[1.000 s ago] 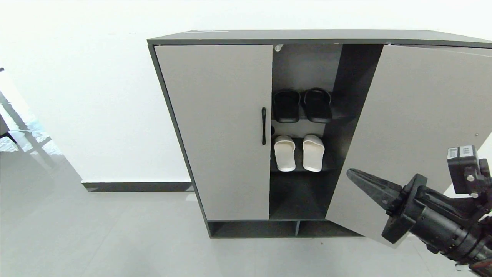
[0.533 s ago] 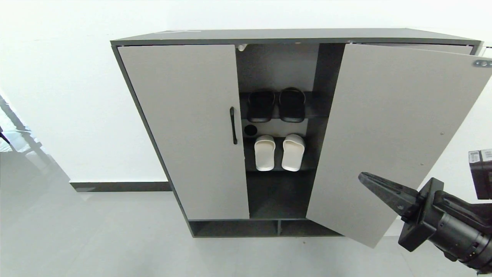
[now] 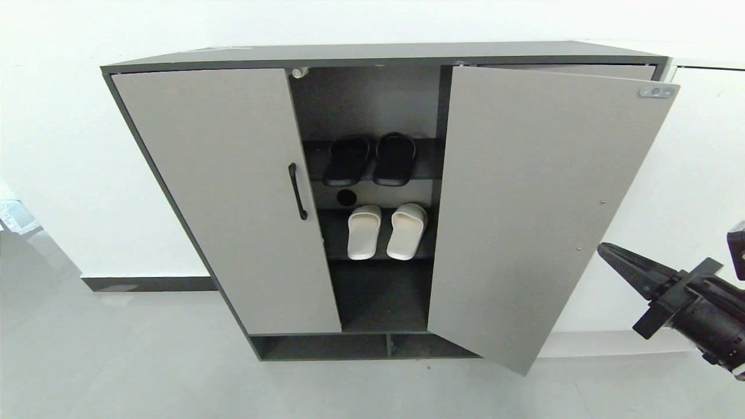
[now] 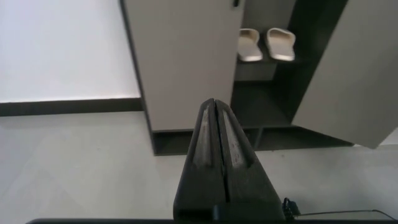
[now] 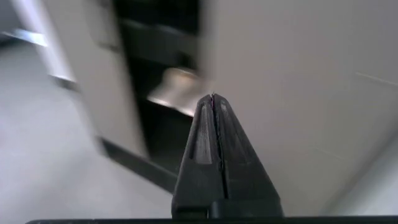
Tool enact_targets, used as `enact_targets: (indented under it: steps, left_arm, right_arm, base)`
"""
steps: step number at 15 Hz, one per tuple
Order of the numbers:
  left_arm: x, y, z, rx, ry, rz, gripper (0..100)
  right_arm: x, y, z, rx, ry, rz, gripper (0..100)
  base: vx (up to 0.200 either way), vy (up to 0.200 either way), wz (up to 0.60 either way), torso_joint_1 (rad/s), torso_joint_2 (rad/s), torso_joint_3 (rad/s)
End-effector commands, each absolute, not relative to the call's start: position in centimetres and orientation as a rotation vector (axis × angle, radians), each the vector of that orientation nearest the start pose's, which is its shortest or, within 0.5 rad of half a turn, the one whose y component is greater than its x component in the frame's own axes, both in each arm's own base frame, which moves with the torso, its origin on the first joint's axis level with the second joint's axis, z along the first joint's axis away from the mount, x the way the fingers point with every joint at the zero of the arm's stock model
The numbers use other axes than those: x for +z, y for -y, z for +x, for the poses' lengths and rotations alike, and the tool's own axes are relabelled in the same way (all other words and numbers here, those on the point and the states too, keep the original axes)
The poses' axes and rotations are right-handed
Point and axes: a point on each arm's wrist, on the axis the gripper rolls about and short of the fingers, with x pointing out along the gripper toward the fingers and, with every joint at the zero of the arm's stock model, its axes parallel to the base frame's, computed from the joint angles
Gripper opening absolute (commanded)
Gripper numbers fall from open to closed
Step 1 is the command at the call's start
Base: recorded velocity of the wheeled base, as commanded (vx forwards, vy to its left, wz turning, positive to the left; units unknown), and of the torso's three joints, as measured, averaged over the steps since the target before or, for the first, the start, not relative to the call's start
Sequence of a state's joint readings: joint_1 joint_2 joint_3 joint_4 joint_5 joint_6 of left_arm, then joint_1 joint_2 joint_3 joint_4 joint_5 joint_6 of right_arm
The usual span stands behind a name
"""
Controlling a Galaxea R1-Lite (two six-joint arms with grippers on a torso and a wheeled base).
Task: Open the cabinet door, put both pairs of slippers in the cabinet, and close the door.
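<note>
Grey door [image 3: 524,203] ajar, apparently near right tool [image 3: 605,250] (tips together)

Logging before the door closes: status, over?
Fingers shut, empty: left gripper, right gripper. Inside cabinet: black slippers above white slippers; door open. Nothing seen blocking its swing.

1. The light is bright and even. In my head view the white wall [image 3: 87,145] washes out almost to blank.
2. The inside of the cabinet [image 3: 378,53] lies in shadow, and the black slippers [image 3: 372,160] nearly merge with their shelf.
3. The grey floor [image 3: 116,361] carries a soft sheen.
4. The wide lens makes the cabinet's sides lean inward toward the floor.
5. In my right wrist view the white slippers [image 5: 177,87] smear, while my right gripper [image 5: 213,106] stays crisp.
</note>
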State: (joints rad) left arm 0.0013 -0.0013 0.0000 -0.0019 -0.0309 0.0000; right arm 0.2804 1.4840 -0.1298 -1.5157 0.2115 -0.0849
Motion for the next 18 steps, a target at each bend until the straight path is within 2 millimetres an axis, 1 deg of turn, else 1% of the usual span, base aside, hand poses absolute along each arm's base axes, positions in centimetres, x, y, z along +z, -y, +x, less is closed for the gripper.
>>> enact_targets:
  steps: [1, 2, 4, 6, 8, 10, 11, 12, 14, 15, 18]
  left_arm:
    - [7.6, 0.1, -2.3, -0.029, 0.003, 0.000, 0]
    - [7.6, 0.1, -2.3, -0.029, 0.003, -0.001, 0]
    - [7.6, 0.1, -2.3, -0.029, 0.003, -0.001, 0]
    - [7.6, 0.1, -2.3, -0.029, 0.003, -0.001, 0]
    - [7.6, 0.1, -2.3, -0.029, 0.003, -0.001, 0]
    - [7.6, 0.1, -2.3, -0.029, 0.003, -0.001, 0]
    - [7.6, 0.1, -2.3, -0.029, 0.002, -0.002, 0]
    - [7.6, 0.1, -2.3, -0.029, 0.003, -0.001, 0]
    - [7.6, 0.1, -2.3, -0.029, 0.003, -0.001, 0]
    - [7.6, 0.1, -2.3, -0.029, 0.003, -0.001, 0]
    - [7.6, 0.1, -2.3, -0.029, 0.003, 0.000, 0]
  right_arm:
    - [14.9, -4.0, 18.7, 0.386, 0.134, -0.161, 0]
    - [14.7, -3.3, 19.2, 0.346, 0.128, -0.193, 0]
    - [14.9, -2.4, 19.8, 0.292, 0.128, -0.194, 0]
    - [14.4, -1.1, 21.5, 0.230, 0.100, -0.195, 0]
    - [13.7, -0.5, 23.2, 0.207, 0.076, -0.191, 0]
    - [11.8, -0.5, 28.3, 0.208, 0.062, -0.153, 0]
    - [11.2, -0.5, 29.9, 0.208, 0.063, -0.141, 0]
    - [10.7, -0.5, 31.9, 0.211, 0.076, -0.129, 0]
    - [9.6, -0.8, 34.6, 0.221, 0.089, -0.124, 0]
    - [9.3, -1.0, 35.3, 0.245, 0.098, -0.118, 0]
    - [9.5, -1.6, 35.4, 0.399, 0.103, -0.067, 0]
  base:
    - [0.000, 0.000, 0.00, 0.000, 0.00, 0.000]
    - [0.000, 0.000, 0.00, 0.000, 0.00, 0.000]
    - [0.000, 0.000, 0.00, 0.000, 0.00, 0.000]
    - [0.000, 0.000, 0.00, 0.000, 0.00, 0.000]
    - [0.000, 0.000, 0.00, 0.000, 0.00, 0.000]
    - [0.000, 0.000, 0.00, 0.000, 0.00, 0.000]
    - [0.000, 0.000, 0.00, 0.000, 0.00, 0.000]
    - [0.000, 0.000, 0.00, 0.000, 0.00, 0.000]
    - [0.000, 0.000, 0.00, 0.000, 0.00, 0.000]
    - [0.000, 0.000, 0.00, 0.000, 0.00, 0.000]
    - [0.000, 0.000, 0.00, 0.000, 0.00, 0.000]
